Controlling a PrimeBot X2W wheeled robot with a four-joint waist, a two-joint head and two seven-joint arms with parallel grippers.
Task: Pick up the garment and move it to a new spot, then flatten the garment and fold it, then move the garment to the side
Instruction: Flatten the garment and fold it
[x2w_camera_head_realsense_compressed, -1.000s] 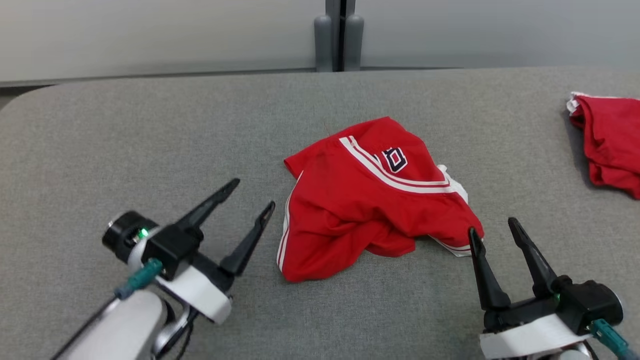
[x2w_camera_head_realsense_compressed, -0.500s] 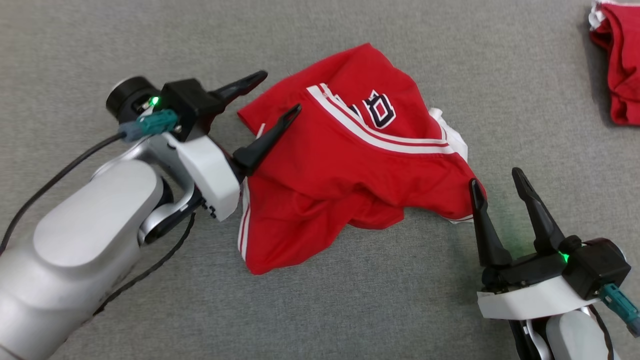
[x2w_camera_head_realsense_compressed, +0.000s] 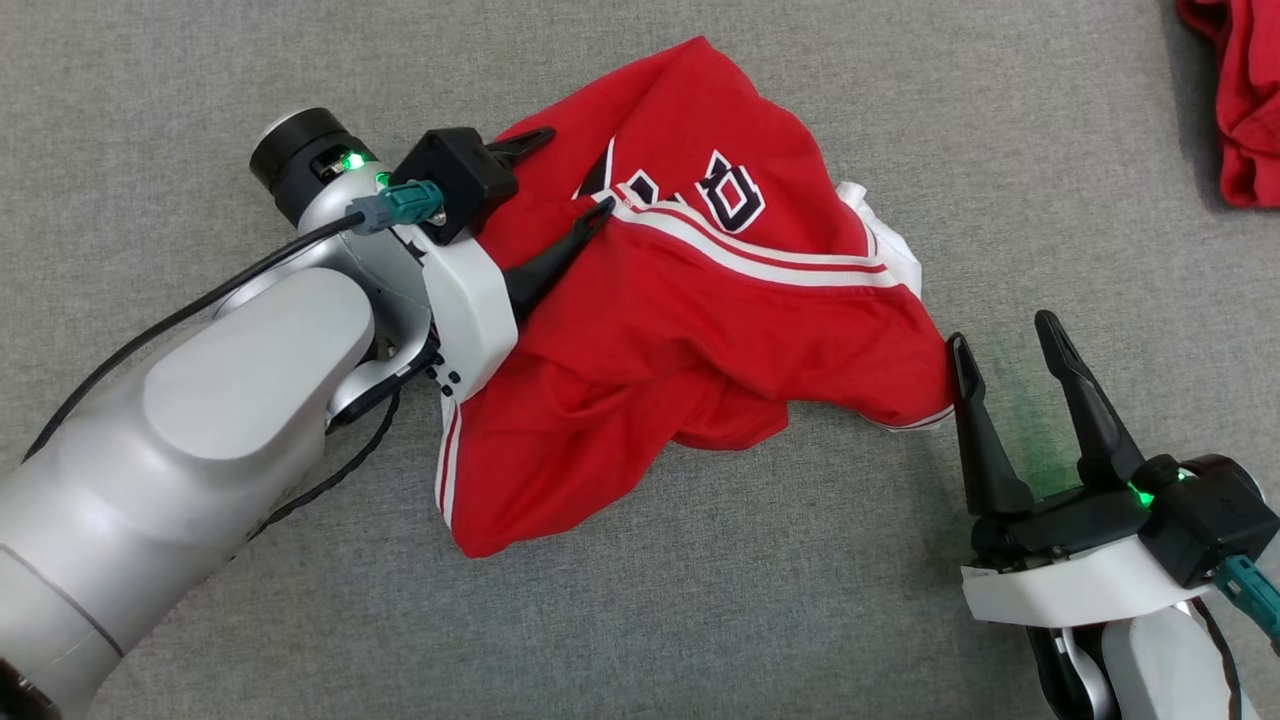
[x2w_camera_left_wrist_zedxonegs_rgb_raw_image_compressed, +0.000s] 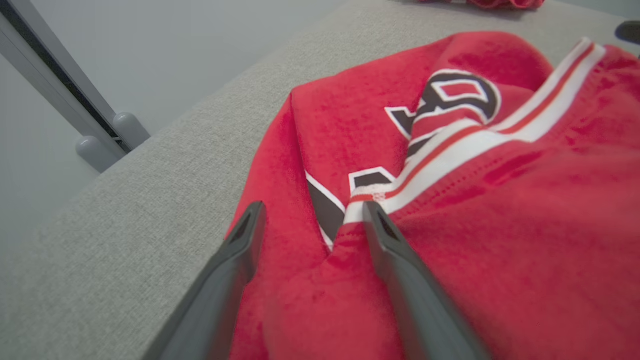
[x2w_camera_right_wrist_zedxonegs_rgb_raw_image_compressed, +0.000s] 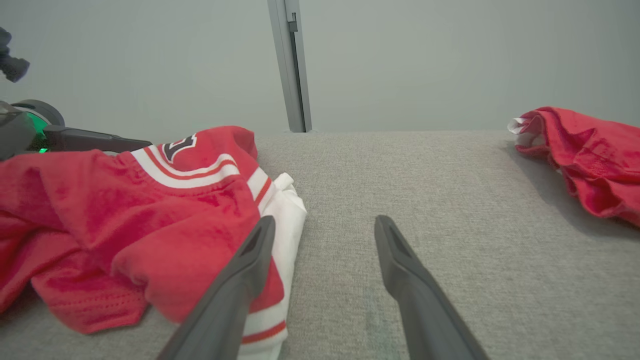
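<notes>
A crumpled red garment (x2w_camera_head_realsense_compressed: 680, 330) with white stripes and dark lettering lies in the middle of the grey table (x2w_camera_head_realsense_compressed: 700, 600). My left gripper (x2w_camera_head_realsense_compressed: 575, 170) is open over its upper left part. In the left wrist view (x2w_camera_left_wrist_zedxonegs_rgb_raw_image_compressed: 314, 207) the fingers straddle a raised fold of the garment (x2w_camera_left_wrist_zedxonegs_rgb_raw_image_compressed: 500, 225) beside the striped band, not closed on it. My right gripper (x2w_camera_head_realsense_compressed: 1002, 333) stands open at the garment's right corner. In the right wrist view (x2w_camera_right_wrist_zedxonegs_rgb_raw_image_compressed: 325, 221) its left finger touches the red and white edge of the garment (x2w_camera_right_wrist_zedxonegs_rgb_raw_image_compressed: 150, 210), with bare table between the fingers.
A second red cloth (x2w_camera_head_realsense_compressed: 1245, 100) lies bunched at the table's far right, also seen from the right wrist (x2w_camera_right_wrist_zedxonegs_rgb_raw_image_compressed: 590, 155). A grey wall with a vertical post (x2w_camera_right_wrist_zedxonegs_rgb_raw_image_compressed: 290, 65) stands behind the table's far edge.
The head camera has tilted down. My left gripper has moved forward and right from the bare table onto the garment's upper left, bunching the cloth there. The right gripper stays by the right corner.
</notes>
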